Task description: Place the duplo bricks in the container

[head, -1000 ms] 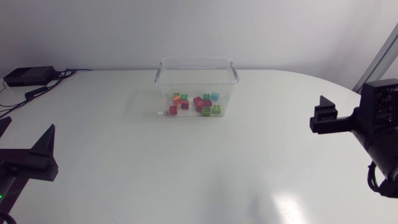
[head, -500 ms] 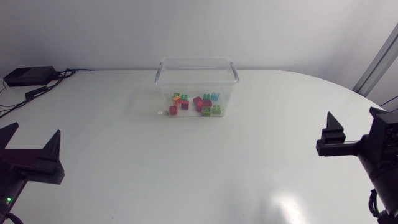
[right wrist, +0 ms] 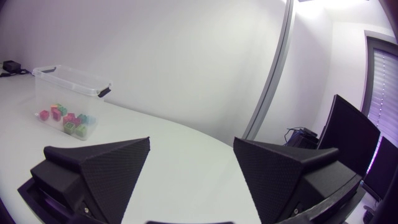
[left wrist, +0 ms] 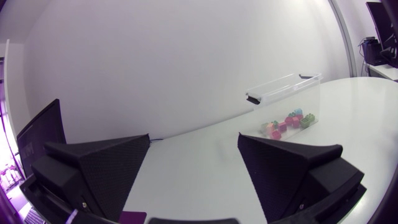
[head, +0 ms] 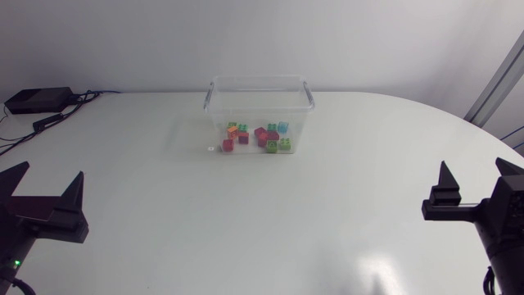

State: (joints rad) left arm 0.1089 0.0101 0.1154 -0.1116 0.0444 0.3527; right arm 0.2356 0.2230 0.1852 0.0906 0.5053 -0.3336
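Toward the far edge of the table (head: 246,229), near its middle: clear container (head: 246,102), upright, duplo bricks (head: 258,137) heaped on its floor; none seen loose on the table. Task looks done. Risk, as judged: a needless reach back in could nudge the light container or tip bricks out; a brick hidden from all views would go missed. Left gripper (head: 45,187) at the near-left edge, right gripper (head: 476,174) at the near-right edge: both spread wide, empty, touching nothing.
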